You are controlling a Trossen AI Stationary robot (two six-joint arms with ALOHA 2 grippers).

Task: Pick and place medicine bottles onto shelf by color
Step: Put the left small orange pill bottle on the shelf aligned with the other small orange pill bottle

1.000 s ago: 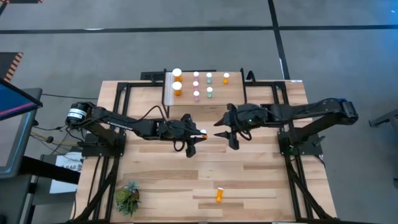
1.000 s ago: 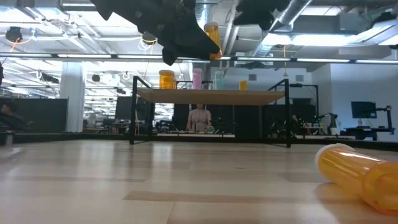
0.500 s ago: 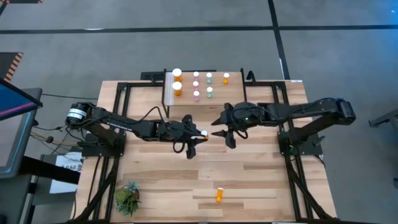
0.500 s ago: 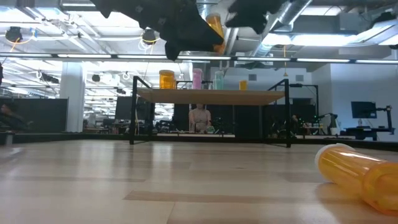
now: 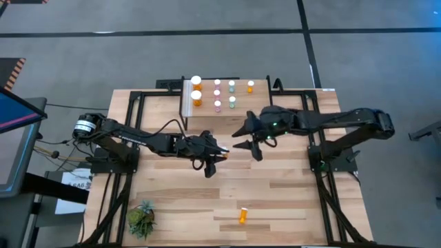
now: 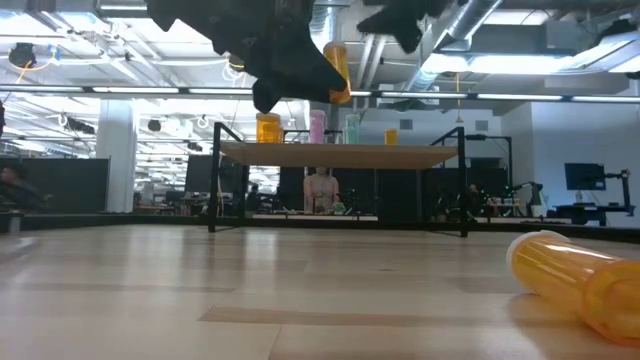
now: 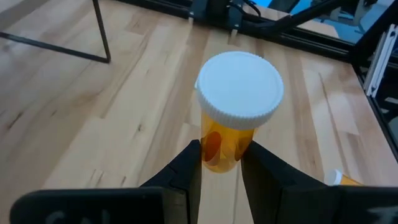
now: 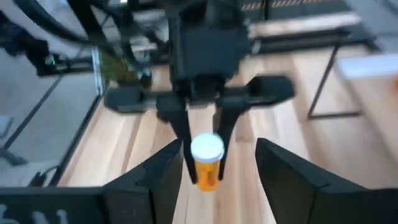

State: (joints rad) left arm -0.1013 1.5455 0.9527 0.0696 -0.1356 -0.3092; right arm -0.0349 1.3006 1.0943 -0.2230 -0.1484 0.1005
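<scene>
An orange medicine bottle (image 7: 221, 144) with a white cap (image 7: 240, 86) hangs in the air over the middle of the table, with my left gripper (image 5: 219, 154) shut on it. My right gripper (image 5: 247, 143) stands open just to the bottle's right and faces it without touching it. In the right wrist view the bottle (image 8: 206, 163) shows ahead between my right fingers. The shelf (image 5: 238, 114) stands at the far side with several orange, pink and green bottles upright on it. Another orange bottle (image 5: 243, 215) lies on its side near the front edge. My left gripper pinches the lower part of the bottle's orange body (image 7: 217, 157) between its two fingers (image 7: 188, 167). The fingers come from the table's left, slanting a little downward. The bottle is lifted clear of the table, cap end up and leaning slightly (image 6: 337, 72).
A small potted plant (image 5: 141, 219) stands at the near left corner. The shelf's thin black legs (image 6: 213, 180) rise at the back. The lying bottle (image 6: 580, 285) is close to the low camera. Bare wood lies between the arms and the front edge.
My left gripper has barely moved, so the held bottle leans much as before. My right gripper has turned slightly and edged toward the far edge, still open.
</scene>
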